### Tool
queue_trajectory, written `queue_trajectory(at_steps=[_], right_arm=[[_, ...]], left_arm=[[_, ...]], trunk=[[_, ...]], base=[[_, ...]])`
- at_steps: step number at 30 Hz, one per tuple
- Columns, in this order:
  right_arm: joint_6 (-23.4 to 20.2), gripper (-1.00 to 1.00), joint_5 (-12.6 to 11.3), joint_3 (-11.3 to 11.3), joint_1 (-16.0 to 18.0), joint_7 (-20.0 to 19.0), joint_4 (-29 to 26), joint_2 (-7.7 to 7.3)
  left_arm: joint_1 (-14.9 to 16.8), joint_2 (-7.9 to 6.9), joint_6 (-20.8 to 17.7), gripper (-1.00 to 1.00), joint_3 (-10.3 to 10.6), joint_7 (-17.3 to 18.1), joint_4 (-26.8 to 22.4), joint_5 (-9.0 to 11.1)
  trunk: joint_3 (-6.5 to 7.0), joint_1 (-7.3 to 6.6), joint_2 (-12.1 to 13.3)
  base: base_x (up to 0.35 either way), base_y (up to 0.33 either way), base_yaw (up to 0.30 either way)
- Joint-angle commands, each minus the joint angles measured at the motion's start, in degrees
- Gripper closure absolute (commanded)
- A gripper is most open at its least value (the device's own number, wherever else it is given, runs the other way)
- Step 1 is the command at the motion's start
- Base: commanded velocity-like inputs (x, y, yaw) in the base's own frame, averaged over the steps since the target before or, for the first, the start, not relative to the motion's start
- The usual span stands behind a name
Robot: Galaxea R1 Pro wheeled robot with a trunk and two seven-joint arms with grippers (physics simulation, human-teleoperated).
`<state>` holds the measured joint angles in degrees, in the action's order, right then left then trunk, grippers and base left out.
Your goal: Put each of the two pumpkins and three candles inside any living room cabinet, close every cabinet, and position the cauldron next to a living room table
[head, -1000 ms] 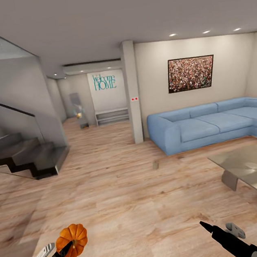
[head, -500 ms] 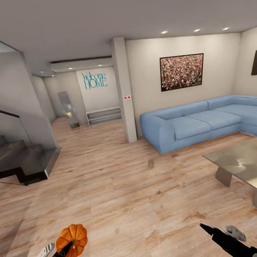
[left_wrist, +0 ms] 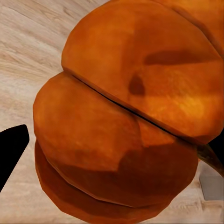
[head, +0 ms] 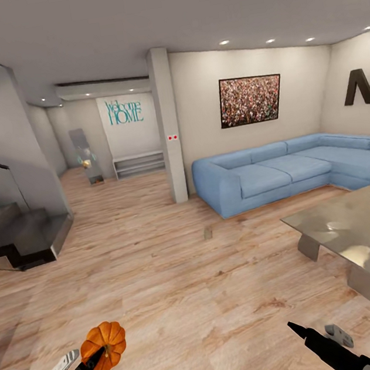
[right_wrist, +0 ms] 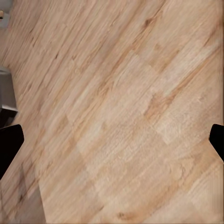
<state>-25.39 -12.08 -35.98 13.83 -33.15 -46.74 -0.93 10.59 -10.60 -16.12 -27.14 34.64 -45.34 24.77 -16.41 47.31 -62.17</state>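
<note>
left tool [head: 87, 361] clamping the ribbed orange pumpkin [head: 104, 346], carrying it clear above the pale plank floor [head: 183, 292] for a cabinet | right tool [head: 314, 337] gaping, carrying nothing, being kept free | glossy grey glass-topped coffee table [head: 358, 230] standing ahead-right, bare

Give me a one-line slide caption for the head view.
Left claw carries an orange pumpkin across the wooden living-room floor, blue sofa and glass-topped table ahead to the right.
</note>
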Motion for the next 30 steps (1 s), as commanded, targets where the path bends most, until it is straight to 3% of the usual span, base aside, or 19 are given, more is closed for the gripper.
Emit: queue_trajectory(at_steps=[1, 30], right_arm=[[-0.47, -1.0, -0.4, -0.15, 0.06, -0.11, -0.01, 0.03], [-0.3, -1.0, -0.46, -0.28, 0.06, -0.05, -0.01, 0.11]], left_arm=[[0.04, 0.02, -0.54, 1.0, -0.11, 0.14, -0.01, 0.54], [0.04, 0.05, -0.49, 1.0, -0.11, 0.07, -0.01, 0.47]], trunk=[[-0.16, 0.0, -0.05], [-2.8, 0.0, -0.05]], base=[[0.0, 0.0, -0.109], [0.008, 0.007, -0.091]])
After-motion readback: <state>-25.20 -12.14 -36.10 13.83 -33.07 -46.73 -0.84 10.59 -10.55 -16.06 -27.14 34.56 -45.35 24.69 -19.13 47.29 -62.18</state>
